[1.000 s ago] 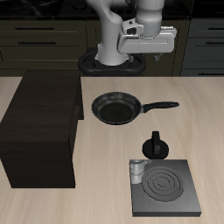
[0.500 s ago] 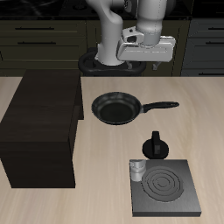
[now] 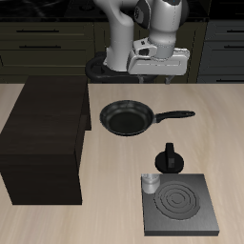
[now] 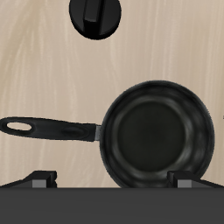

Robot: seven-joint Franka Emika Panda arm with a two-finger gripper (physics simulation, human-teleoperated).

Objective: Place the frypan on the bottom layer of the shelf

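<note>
The frypan (image 3: 127,117) is a round black pan lying flat on the table, its long handle (image 3: 177,115) pointing away from the shelf (image 3: 43,138). The shelf is a large dark brown box-like unit beside the pan. My gripper (image 3: 157,78) hangs above the table just behind the pan, apart from it. In the wrist view the frypan (image 4: 157,134) and its handle (image 4: 48,129) lie below my gripper (image 4: 112,182), whose fingertips (image 4: 39,179) stand wide apart and empty.
A small black stove knob (image 3: 170,158) stands nearer the front edge than the pan and also shows in the wrist view (image 4: 94,16). A square grey plate with rings (image 3: 179,203) sits near the front edge. Drawer cabinets line the back.
My gripper has come down and slightly forward toward the frypan. The pan, shelf and other objects have not moved.
</note>
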